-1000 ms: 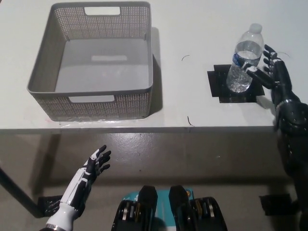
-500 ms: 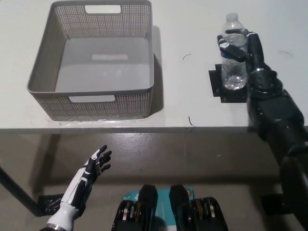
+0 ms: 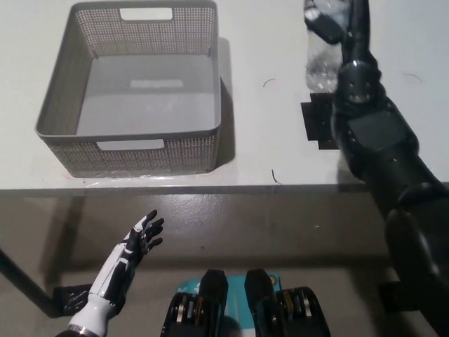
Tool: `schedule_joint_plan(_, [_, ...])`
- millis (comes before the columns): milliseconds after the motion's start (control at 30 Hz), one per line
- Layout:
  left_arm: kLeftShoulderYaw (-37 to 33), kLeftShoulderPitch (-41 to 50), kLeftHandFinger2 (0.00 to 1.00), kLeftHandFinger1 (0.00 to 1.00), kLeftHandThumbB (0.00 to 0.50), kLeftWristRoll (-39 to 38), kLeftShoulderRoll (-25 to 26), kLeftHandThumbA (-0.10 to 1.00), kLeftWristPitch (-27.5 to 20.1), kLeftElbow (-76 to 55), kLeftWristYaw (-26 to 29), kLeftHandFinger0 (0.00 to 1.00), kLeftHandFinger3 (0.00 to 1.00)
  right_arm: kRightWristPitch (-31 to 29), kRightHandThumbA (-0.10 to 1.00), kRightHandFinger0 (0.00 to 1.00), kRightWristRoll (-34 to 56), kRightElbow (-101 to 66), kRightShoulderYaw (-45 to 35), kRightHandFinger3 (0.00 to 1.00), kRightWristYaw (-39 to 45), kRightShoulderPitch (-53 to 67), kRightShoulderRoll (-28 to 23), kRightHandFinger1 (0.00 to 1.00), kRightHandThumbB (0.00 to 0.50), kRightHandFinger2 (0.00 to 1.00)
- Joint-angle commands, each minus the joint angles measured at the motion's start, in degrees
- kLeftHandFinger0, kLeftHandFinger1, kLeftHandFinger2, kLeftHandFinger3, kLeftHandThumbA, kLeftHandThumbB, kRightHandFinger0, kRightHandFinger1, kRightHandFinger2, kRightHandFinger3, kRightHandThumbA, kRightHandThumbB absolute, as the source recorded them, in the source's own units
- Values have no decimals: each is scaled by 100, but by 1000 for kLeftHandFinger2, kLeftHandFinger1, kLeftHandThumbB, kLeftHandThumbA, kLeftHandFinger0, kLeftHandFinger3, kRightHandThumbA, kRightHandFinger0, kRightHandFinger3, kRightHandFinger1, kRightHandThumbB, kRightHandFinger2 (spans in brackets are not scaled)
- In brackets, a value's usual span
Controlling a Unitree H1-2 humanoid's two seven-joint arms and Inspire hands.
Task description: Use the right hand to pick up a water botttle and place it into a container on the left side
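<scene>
Since the earlier frames the black right arm has swung inward and risen, carrying the water bottle (image 3: 321, 53) off the black mat (image 3: 320, 123) where it stood; the bottle now shows right of centre at the top of the picture, its cap cut off by the top edge.

Largest in view is the white bench (image 3: 266, 147), running across the far half of the scene with bare floor on the near side. On its left sits the grey perforated basket (image 3: 55, 105), open-topped with cut-out handles; its floor looks bare apart from a pale label or reflection, so it reads as the container waiting for the bottle. The black mat lies right of the basket, well apart from it and partly hidden under the forearm; it probably marked the bottle's starting spot.

The right robot hand (image 3: 342, 27) is closed around the bottle's upper body, dark fingers (image 3: 323, 27) wrapping across the clear plastic, while the forearm hides the palm. The bottle appears roughly upright and seems lifted clear of the bench, though its base is hard to make out. A high grip on the bottle suits a lift over the basket wall.

The white left robot hand (image 3: 140, 239) rests low at the near left, below the bench edge, fingers spread and holding nothing.

Judged from this, the pick-up is done and the carry leftward to the basket remains.
</scene>
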Motion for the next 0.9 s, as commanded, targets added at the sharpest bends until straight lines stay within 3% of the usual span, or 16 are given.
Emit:
schedule_joint_plan(0, [18, -63, 1000, 1000, 177, 1, 38, 994, -156, -126, -46, 1000, 1000, -371, -100, 0, -71, -723, 114, 583, -83, -820, 355, 205, 138, 601])
schedule_joint_plan(100, [2, -75, 1000, 1000, 174, 118, 48, 1000, -180, -137, 2, 1000, 1000, -160, -100, 0, -193, -1074, 213, 427, -245, -950, 617, 159, 175, 556])
schedule_joint_plan(200, [-13, -79, 1000, 1000, 185, 112, 58, 1000, -130, -167, -33, 1000, 1000, -209, -100, 0, -143, -1240, 275, 358, -151, -1076, 934, 75, 133, 434])
schedule_joint_plan(233, [-13, -71, 1000, 1000, 187, 112, 72, 1000, -110, -191, -42, 1000, 1000, -184, -100, 0, -109, -1252, 275, 375, -112, -1108, 1016, 45, 121, 425])
schedule_joint_plan(267, [-11, -61, 1000, 1000, 195, 117, 82, 1000, -91, -218, -43, 1000, 1000, -150, -100, 0, -85, -1247, 277, 363, -75, -1149, 1092, 48, 209, 413])
schedule_joint_plan(300, [-9, -73, 1000, 1000, 179, 81, 101, 1000, -128, -202, -84, 1000, 1000, -159, -100, 0, -93, -1147, 304, 345, -86, -1240, 1221, 5, 139, 398])
schedule_joint_plan(400, [-27, -119, 1000, 1000, 180, 116, 98, 1000, -190, -139, -99, 1000, 1000, -238, -100, 0, -83, -819, 327, 443, -165, -1351, 1535, 30, 142, 471])
schedule_joint_plan(533, [-51, -119, 1000, 1000, 172, 107, 86, 1000, -139, -190, -137, 1000, 1000, -207, -100, 0, -29, -530, 336, 396, -41, -1313, 1753, 49, 132, 491])
schedule_joint_plan(633, [-23, -97, 1000, 1000, 183, 36, 75, 974, 19, -293, -144, 1000, 1000, -328, -100, 0, -112, 46, 465, 531, 28, -1215, 1892, 143, 136, 620])
schedule_joint_plan(733, [-34, -85, 1000, 1000, 187, 131, 108, 994, 24, -363, -128, 1000, 1000, -330, -100, 0, -113, 505, 531, 523, 57, -1076, 1926, 180, 132, 653])
schedule_joint_plan(867, [-60, -97, 1000, 1000, 178, 248, 117, 1000, 3, -375, -103, 1000, 1000, -30, -100, 0, -185, 894, 685, 748, 67, -908, 1878, 309, 94, 816])
